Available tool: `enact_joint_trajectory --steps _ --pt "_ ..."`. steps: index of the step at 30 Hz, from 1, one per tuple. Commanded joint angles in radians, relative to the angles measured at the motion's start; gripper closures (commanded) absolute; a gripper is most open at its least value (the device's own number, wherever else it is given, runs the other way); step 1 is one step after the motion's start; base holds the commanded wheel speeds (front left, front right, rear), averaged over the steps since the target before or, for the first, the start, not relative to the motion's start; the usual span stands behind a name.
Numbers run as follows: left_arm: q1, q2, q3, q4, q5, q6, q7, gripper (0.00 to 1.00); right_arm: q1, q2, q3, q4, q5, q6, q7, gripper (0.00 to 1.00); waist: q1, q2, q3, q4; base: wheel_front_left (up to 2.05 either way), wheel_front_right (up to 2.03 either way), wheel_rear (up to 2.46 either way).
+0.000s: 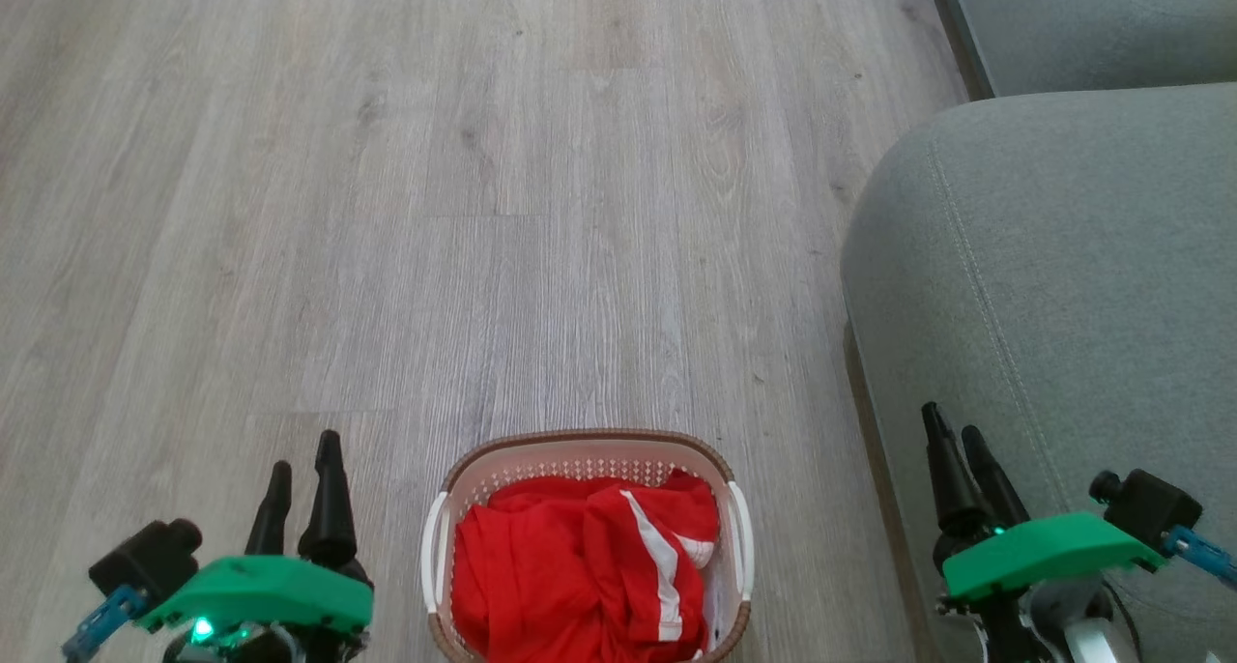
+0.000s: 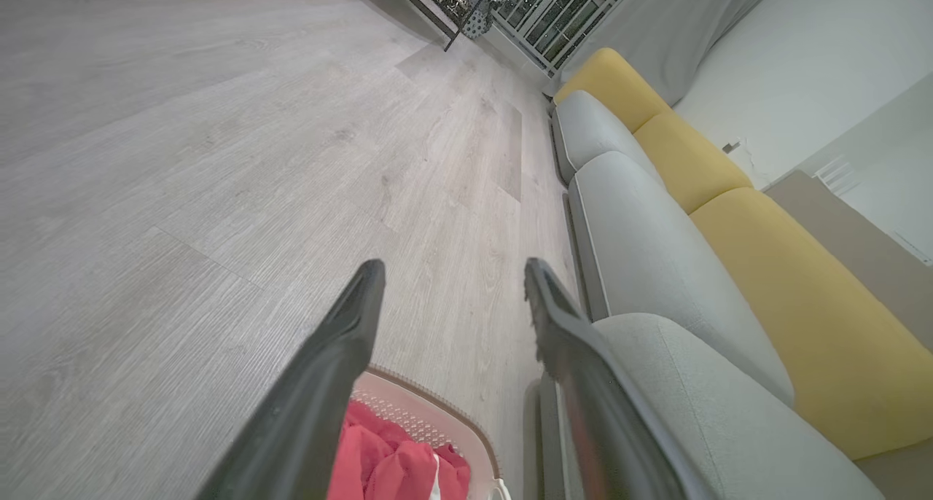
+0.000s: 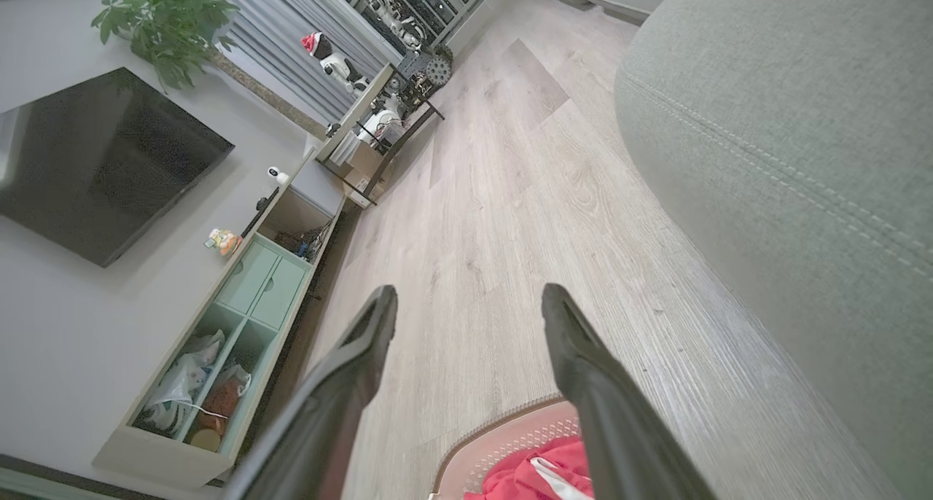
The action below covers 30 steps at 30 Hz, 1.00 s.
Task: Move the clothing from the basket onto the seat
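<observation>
The clothing (image 1: 570,566) sits heaped in the basket (image 1: 589,443), which stands on the wood-look floor (image 1: 387,209) btwn the two arms, low in the head view. None of it is on the seat (image 1: 1063,286) yet, so the task looks unstarted. Left gripper (image 1: 304,450) hangs just left of the basket, and right gripper (image 1: 950,418) hangs over the seat's front edge, well to the basket's right. Both have fingers spread wide, w/ nothing btwn them and touching nothing. Garments: bright red, thin sporty fabric w/ a white stripe (image 1: 659,557) down one fold, crumpled into raised ridges & soft valleys. By the look they should be v. light, limp and a bit slick. They'll prob. drape & trail when lifted, and tangled pieces could drag each other up or snag on the rim. Best hold is prob. the raised fold near the pile's middle, by the stripe, pinching deep enough to catch more than one layer and keeping away from the walls. Basket: pink plastic, rounded-rect., perforated sides, brown woven-look rim, white handles (image 1: 742,537); likely light enough to shift if cloth catches. Seat: big grey-green upholstered cushion w/ matte weave, a rounded corner and a stitched seam. It makes a broad, soft landing spot just right of the basket.
</observation>
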Motion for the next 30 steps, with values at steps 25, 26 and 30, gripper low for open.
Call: enact_joint_trajectory --steps 25,26,30 --pt "0.014 0.044 -0.050 -0.078 0.343 0.080 -0.083 0.00 -0.051 -0.009 0.056 -0.067 -0.312 0.000 -0.087 0.00 0.0000 -0.0001 0.000 0.001 0.00 0.00 0.00" --pt "0.015 0.045 -0.052 -0.081 0.356 0.083 -0.086 0.00 -0.051 -0.009 0.057 -0.068 -0.324 0.000 -0.090 0.00 0.0000 -0.0001 0.001 0.001 0.00 0.00 0.00" --pt "0.020 0.047 -0.060 -0.087 0.401 0.093 -0.097 0.00 -0.051 -0.009 0.063 -0.074 -0.369 0.000 -0.101 0.00 0.0000 -0.0001 0.001 0.001 0.00 0.00 0.00"
